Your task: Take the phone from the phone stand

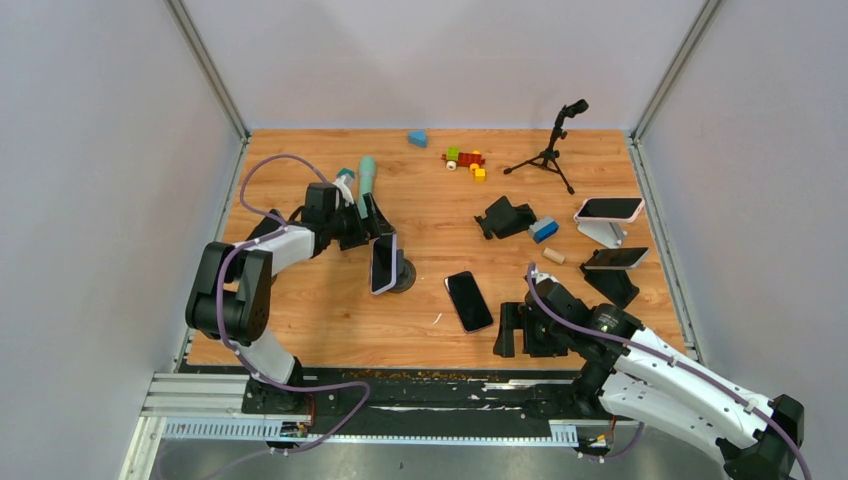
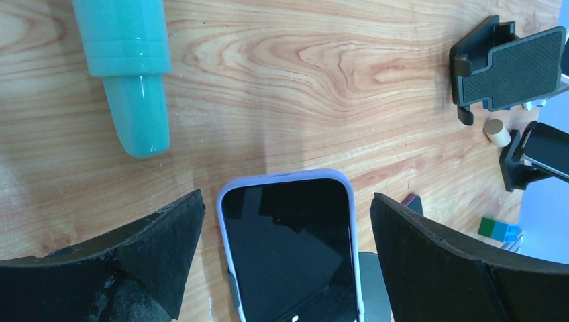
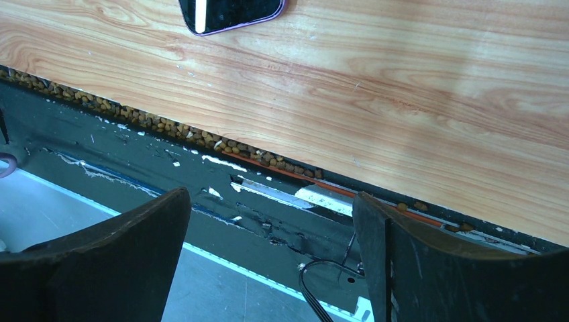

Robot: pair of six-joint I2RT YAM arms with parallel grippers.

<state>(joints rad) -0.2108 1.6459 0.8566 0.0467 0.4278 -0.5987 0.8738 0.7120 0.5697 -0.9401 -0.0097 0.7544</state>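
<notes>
A phone (image 1: 383, 263) in a lilac case stands upright on a dark round-based phone stand (image 1: 404, 277) at mid-left of the table. My left gripper (image 1: 378, 240) is open and straddles the phone's top. In the left wrist view the phone (image 2: 288, 255) sits between the two black fingers (image 2: 158, 248) with a gap on each side, and the stand's base (image 2: 374, 288) shows behind it. My right gripper (image 1: 520, 330) hangs open and empty over the table's near edge (image 3: 268, 151).
A second phone (image 1: 468, 300) lies flat mid-table. Two more phones rest on a white stand (image 1: 608, 211) and a black stand (image 1: 615, 260) at right. An empty black stand (image 1: 505, 216), a small tripod (image 1: 550, 152), a teal cylinder (image 1: 366, 175) and toy bricks (image 1: 464, 160) sit farther back.
</notes>
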